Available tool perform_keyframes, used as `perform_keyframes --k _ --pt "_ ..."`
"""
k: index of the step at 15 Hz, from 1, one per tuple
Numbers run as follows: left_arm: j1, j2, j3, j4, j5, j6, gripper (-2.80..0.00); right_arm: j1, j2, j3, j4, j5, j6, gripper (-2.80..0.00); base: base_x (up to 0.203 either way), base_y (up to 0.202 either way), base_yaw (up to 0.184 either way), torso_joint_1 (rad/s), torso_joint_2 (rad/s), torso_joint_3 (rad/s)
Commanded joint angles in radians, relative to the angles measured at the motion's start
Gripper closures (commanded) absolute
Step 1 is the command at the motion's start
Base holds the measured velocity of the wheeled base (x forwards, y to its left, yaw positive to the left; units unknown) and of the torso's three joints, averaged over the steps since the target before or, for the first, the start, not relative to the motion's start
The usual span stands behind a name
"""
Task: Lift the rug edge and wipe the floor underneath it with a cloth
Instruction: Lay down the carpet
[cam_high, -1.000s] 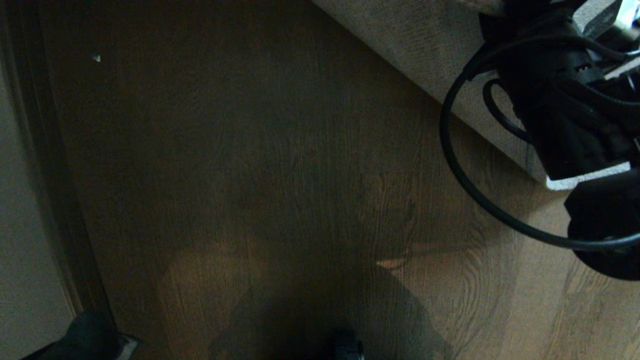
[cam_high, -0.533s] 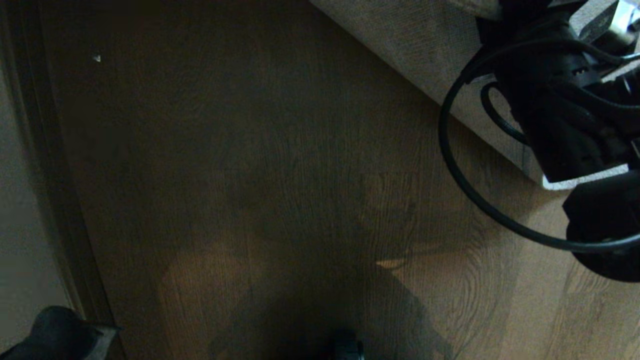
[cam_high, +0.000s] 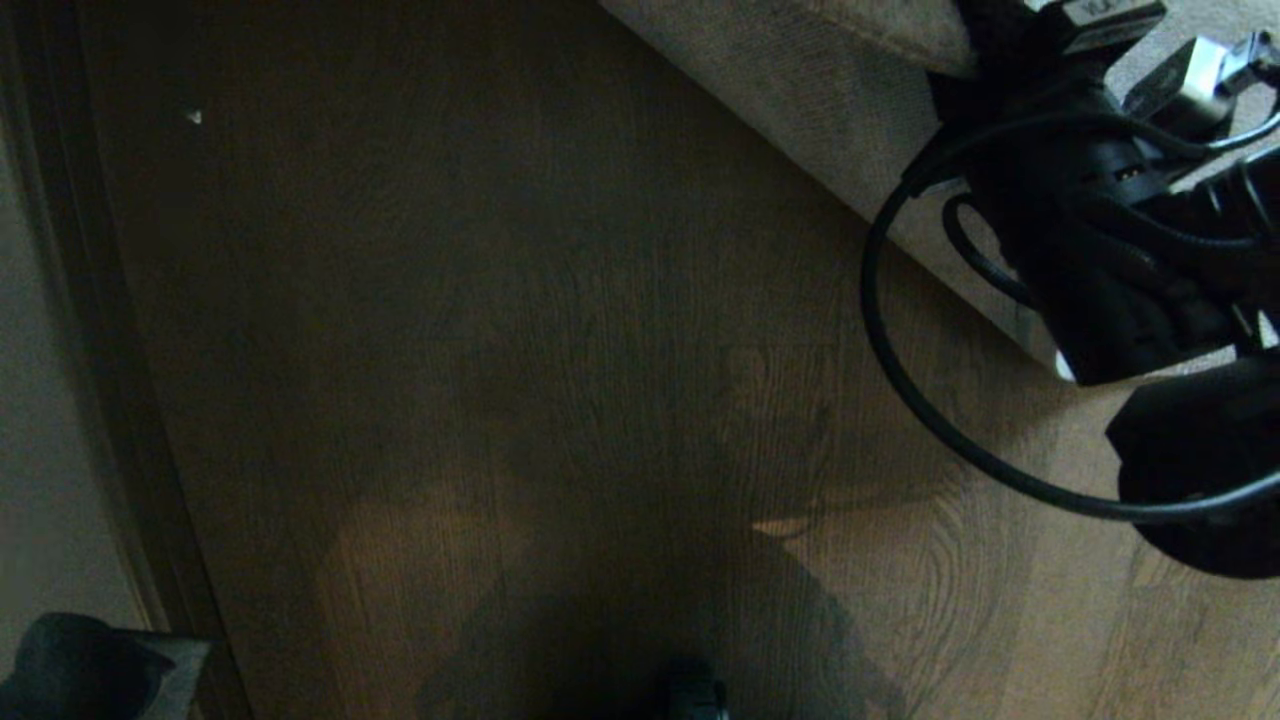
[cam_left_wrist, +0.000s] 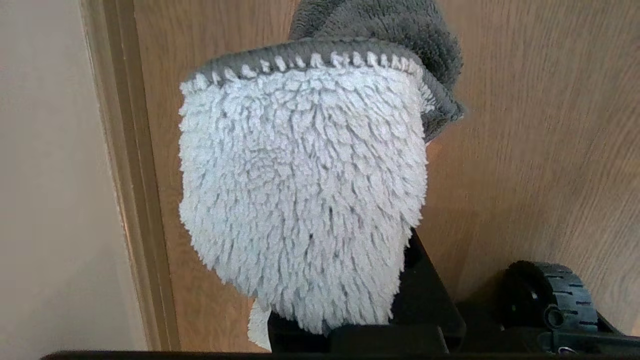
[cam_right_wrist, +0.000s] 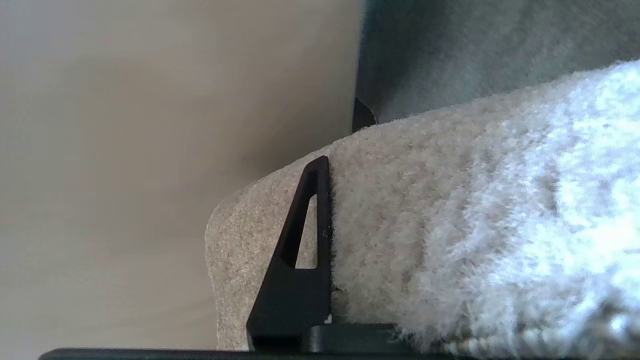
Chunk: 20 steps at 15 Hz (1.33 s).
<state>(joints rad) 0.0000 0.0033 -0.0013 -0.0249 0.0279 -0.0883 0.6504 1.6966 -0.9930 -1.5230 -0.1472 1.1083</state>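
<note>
The right gripper (cam_right_wrist: 320, 260) was clamped on the rug edge (cam_right_wrist: 400, 220), one black finger (cam_right_wrist: 300, 260) lying flat against the short plush pile close to the rounded corner, with the border folded up between the jaws. In the head view that arm sat at the far right, holding the border lifted so the flat woven backing (cam_high: 800, 110) faced the camera and slanted from the far middle down to the right. The rug looked limp but weighty: a very large sheet of which only the margin was raised, so it would probably sag and drag beyond the grip. A hold near the corner, where less material hangs, seemed the sensible place, and the pile should give the finger some friction. The left gripper (cam_left_wrist: 350, 320) was clamped on the cloth (cam_left_wrist: 305, 190), a shaggy pale rag with a stitched grey hem that flopped over the fingers; it looked light, soft and easily bunched, best pinched in its middle so that loose fibres face down. It was held at the near left by the skirting board (cam_left_wrist: 135, 200), above the floor (cam_high: 560, 330), well apart from the bare dark planks beside the raised rug.
</note>
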Motion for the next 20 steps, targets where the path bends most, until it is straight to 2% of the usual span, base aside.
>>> perform_keyframes --k 1,8,9,16,20 --pt "0.0 -0.003 0.0 -0.001 0.0 -0.001 0.0 0.0 0.022 0.003 -0.047 -0.002 0.009 0.0 0.0 0.0 0.0 0.0 0.0 0.0" --pt "0.0 -0.003 0.0 -0.002 0.001 -0.001 0.0 0.002 0.052 0.033 -0.047 -0.031 0.059 0.0 0.0 0.0 0.0 0.0 0.0 0.0" --pt "0.0 -0.003 0.0 -0.001 0.001 -0.001 0.0 0.002 0.048 0.038 -0.047 -0.031 0.066 -2.8 0.0 0.0 0.0 0.0 0.0 0.0" --pt "0.0 -0.003 0.0 -0.003 0.001 -0.001 0.0 0.028 0.018 0.081 -0.047 -0.037 0.086 -2.8 0.0 0.0 0.0 0.0 0.0 0.0" --pt "0.0 -0.003 0.001 -0.003 0.0 -0.001 0.0 0.147 -0.017 0.14 -0.047 -0.038 0.085 -2.8 0.0 0.0 0.0 0.0 0.0 0.0"
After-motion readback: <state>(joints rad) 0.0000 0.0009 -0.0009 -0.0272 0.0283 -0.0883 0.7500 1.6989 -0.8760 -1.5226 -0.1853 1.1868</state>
